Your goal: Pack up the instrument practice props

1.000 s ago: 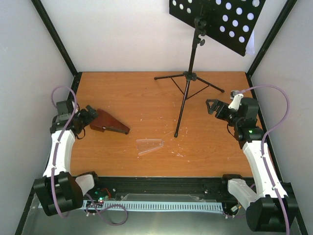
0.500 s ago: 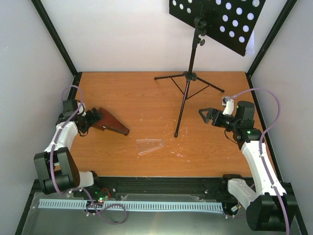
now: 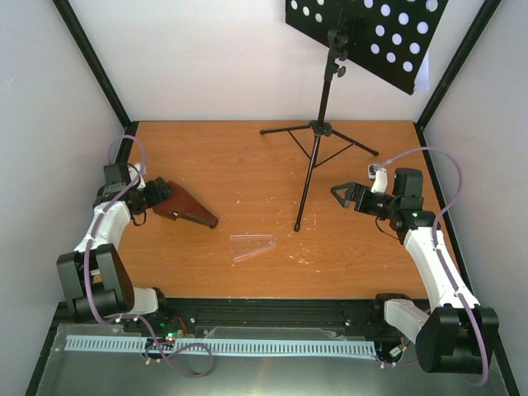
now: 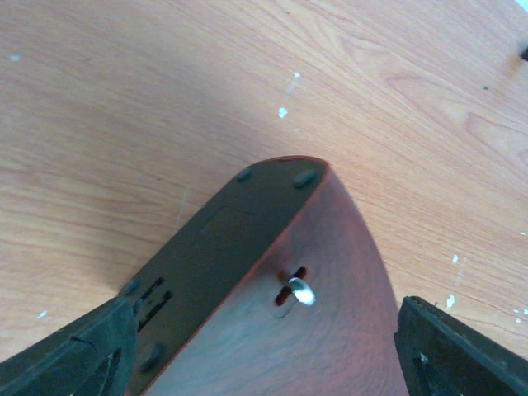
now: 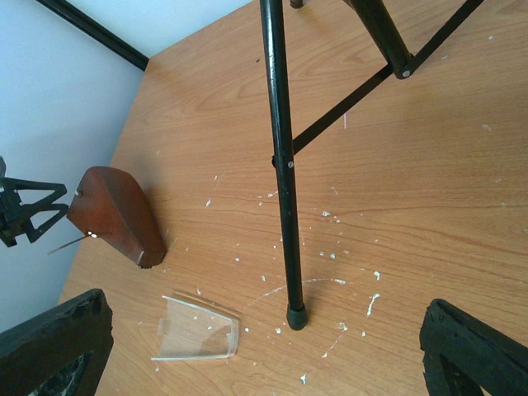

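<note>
Red-brown wooden metronome (image 3: 188,208) lying on its side on the table (image 3: 247,157), well left of the black music stand (image 3: 318,132).
Left hand (image 3: 158,198) straddles its wide base, jaws open, gripping nothing yet; smooth tapered sides (winding key protruding) could slip or swivel. Right hand (image 3: 340,195), open and empty, near the stand's leg, might topple it.
</note>
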`<action>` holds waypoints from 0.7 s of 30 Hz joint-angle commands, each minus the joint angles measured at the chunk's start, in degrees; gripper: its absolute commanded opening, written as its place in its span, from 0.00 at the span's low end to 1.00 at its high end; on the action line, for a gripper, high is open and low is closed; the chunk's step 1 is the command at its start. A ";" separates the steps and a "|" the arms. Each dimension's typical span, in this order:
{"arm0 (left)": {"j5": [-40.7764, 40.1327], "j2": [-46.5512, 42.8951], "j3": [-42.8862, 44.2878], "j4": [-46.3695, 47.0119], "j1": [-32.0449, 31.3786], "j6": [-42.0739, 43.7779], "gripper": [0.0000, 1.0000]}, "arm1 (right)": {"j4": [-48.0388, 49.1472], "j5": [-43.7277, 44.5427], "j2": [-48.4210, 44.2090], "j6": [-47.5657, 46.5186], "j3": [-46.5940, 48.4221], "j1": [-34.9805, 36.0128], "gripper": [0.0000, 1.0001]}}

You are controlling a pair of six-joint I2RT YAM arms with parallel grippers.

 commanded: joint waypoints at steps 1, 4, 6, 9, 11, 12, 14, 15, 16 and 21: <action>7.54 2.02 1.87 4.06 -0.01 3.83 0.82 | 1.65 -1.43 0.13 0.56 0.76 0.03 1.00; 10.50 3.16 1.43 4.23 0.00 3.65 0.79 | 2.03 -1.43 -0.04 1.03 0.09 0.07 1.00; 12.73 3.47 0.64 4.26 0.00 3.03 0.76 | 2.32 -1.60 -0.19 1.42 -0.20 0.03 1.00; 15.39 2.65 -1.09 4.52 0.00 1.42 0.73 | 2.43 -1.77 -0.22 1.73 -0.26 0.03 1.00; 16.15 1.65 -2.40 4.24 -0.04 0.05 0.72 | 2.53 -1.99 -0.22 2.10 -0.33 0.03 1.00; 16.46 1.13 -3.20 4.07 -0.01 -0.77 0.72 | 2.67 -2.20 -0.18 2.36 -0.47 0.12 1.00; 17.71 -0.16 -4.85 3.78 -0.08 -1.82 0.71 | 3.27 -2.64 -0.40 3.33 -1.09 0.18 1.00; 18.48 -0.82 -5.82 3.73 -0.08 -2.33 0.71 | 3.91 -3.03 -0.58 3.92 -1.59 0.27 1.00; 19.47 -1.55 -6.63 3.93 -0.08 -2.86 0.71 | 4.61 -3.41 -0.67 4.46 -2.16 0.47 1.00; 24.96 -4.08 -9.42 3.49 -0.82 -4.47 0.71 | 6.87 -3.26 -0.89 6.05 -4.13 1.95 1.00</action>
